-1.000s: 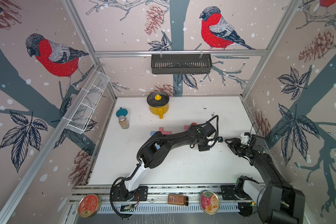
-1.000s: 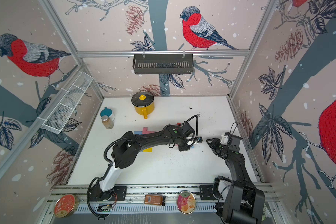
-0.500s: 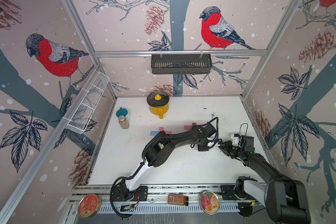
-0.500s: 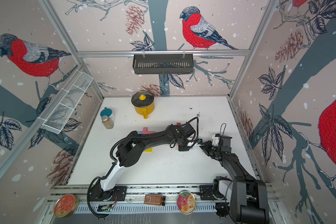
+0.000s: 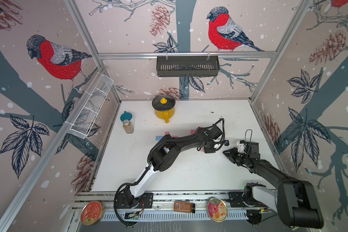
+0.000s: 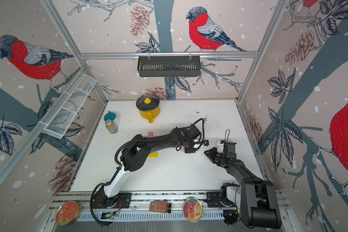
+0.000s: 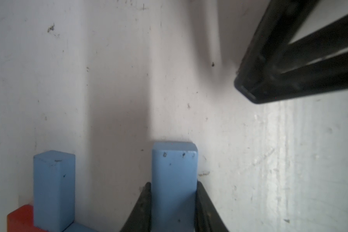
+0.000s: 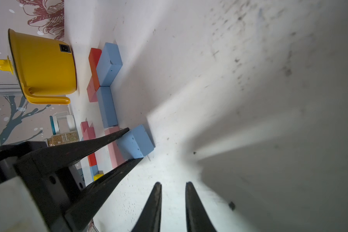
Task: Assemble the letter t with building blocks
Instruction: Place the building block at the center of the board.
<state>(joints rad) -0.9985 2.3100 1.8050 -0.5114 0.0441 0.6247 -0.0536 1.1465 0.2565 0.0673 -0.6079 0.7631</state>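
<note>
Light blue is the colour clamped in the left gripper (image 7: 173, 183). Its two black fingers press the long sides of one building block (image 7: 174, 166), which sticks out ahead of the tips, low over the white table (image 7: 88, 80). I cannot tell whether it touches the surface.

In both top views the left arm (image 5: 185, 139) reaches from the front rail with its elbow folded. The forearm stretches toward the right-middle of the table, and the wrist bends down so the jaws are hidden beneath it. That forearm also covers most of the blocks from above.

The right arm (image 5: 269, 174) comes in from the front right corner. The right gripper (image 8: 173, 183) points at the left one, near it but apart. Its fingers stand a narrow gap apart with nothing between them.

From the right wrist camera, the held block sits just beside a pink block (image 8: 114, 148). Two more blue blocks (image 8: 108, 104) lie in a line beyond it, with red blocks (image 8: 94, 58) alongside. A yellow block (image 6: 153, 154) lies just beside the left arm's elbow. Farther back stand the yellow pot (image 5: 164, 112) and a spice jar (image 5: 128, 127), well apart from both grippers.
</note>
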